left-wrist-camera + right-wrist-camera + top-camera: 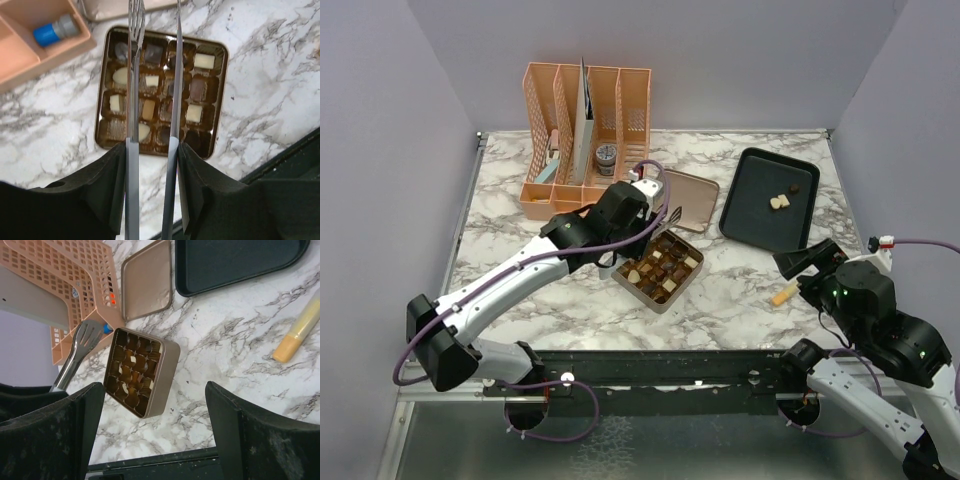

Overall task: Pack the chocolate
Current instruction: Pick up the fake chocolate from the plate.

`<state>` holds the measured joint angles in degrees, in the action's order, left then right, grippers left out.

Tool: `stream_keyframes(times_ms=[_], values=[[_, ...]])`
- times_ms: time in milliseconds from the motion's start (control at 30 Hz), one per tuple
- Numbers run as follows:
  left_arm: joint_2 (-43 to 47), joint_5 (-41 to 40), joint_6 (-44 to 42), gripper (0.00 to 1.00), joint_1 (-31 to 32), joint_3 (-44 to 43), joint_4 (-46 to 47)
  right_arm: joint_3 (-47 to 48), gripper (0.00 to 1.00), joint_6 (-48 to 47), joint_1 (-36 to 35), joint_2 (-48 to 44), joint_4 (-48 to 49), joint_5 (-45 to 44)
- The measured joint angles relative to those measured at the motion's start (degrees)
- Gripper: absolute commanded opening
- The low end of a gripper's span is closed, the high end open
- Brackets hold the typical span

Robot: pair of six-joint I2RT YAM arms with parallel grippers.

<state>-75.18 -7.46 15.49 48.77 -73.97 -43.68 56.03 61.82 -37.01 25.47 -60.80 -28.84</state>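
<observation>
The square gold tin [692,281] stands open in the middle of the table, with dark, light brown and cream chocolate pieces [658,268] in paper cups; some cups are empty. A few loose chocolate pieces [781,202] lie on the black tray [750,215]. My left gripper [645,213] is shut on metal tongs [670,217] held above the tin. In the left wrist view the tongs [132,90] reach across the tin [223,85] with nothing between their arms. My right gripper [810,258] is open and empty, at the right, apart from the tin [167,370].
The tin's lid [688,198] lies flat behind the tin. A peach mesh organizer [585,120] stands at the back left. A yellow-orange stick [785,293] lies on the marble near my right gripper. A black rail runs along the table's near edge.
</observation>
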Motion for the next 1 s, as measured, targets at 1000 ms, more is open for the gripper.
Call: stream_keyframes(times_ms=[1000], values=[[-44.3, 4.4, -19.4, 0.48, 3.7, -20.5, 37.6, 4.3, 0.87, -1.9, 0.0, -0.9, 1.2, -0.5]])
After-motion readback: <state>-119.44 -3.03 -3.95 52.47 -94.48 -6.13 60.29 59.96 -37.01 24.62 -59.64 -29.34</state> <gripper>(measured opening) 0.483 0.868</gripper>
